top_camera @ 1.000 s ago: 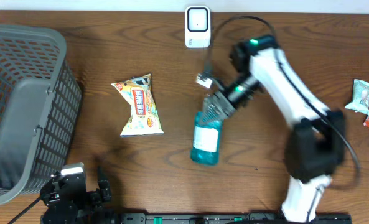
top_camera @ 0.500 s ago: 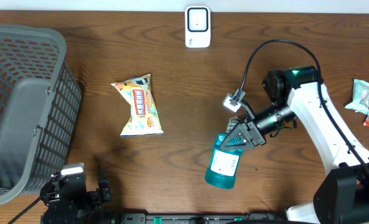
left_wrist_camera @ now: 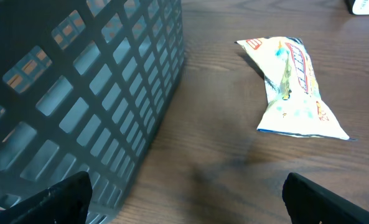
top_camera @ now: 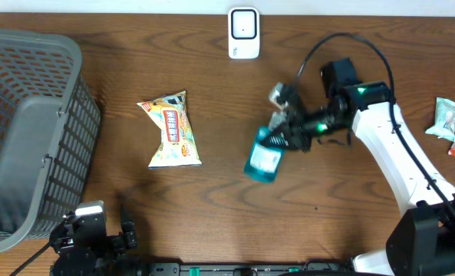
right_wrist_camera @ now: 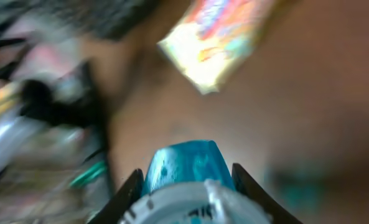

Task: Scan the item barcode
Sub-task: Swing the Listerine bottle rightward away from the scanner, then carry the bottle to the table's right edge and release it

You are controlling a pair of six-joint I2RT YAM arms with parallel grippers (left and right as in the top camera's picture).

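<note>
Nearest the robot, the left tool [left_wrist_camera: 184, 208] is hanging idle with its fingers spread wide and nothing between them, well to the left of the scanner [top_camera: 243, 32] and on the opposite, near side of the tabletop [top_camera: 212, 207]; the grey basket [top_camera: 28, 130] is standing just beyond it, far to the scanner's left. A little farther on, the snack packet [top_camera: 172, 130] is lying flat, left of the scanner and well short of it. The right tool [top_camera: 288, 132] is pinching the teal bottle [top_camera: 264, 156] by its capped end, its fingers pressing in on either side of the neck as the blurred right wrist view is showing. The bottle is pointing its base toward the robot, slightly right of the scanner and well apart from it; whether it is lifting clear of the wood I cannot tell. Some wrapped sweets [top_camera: 447, 119] are sitting far to the scanner's right. Farthest off, the scanner is standing at the back edge, with nothing in front of it.

Judging progress: the pick-up appears to be done; the carry to the scanner is partly made; turning the label toward the scanner's face is remaining, and the barcode itself is not showing in any view.
</note>
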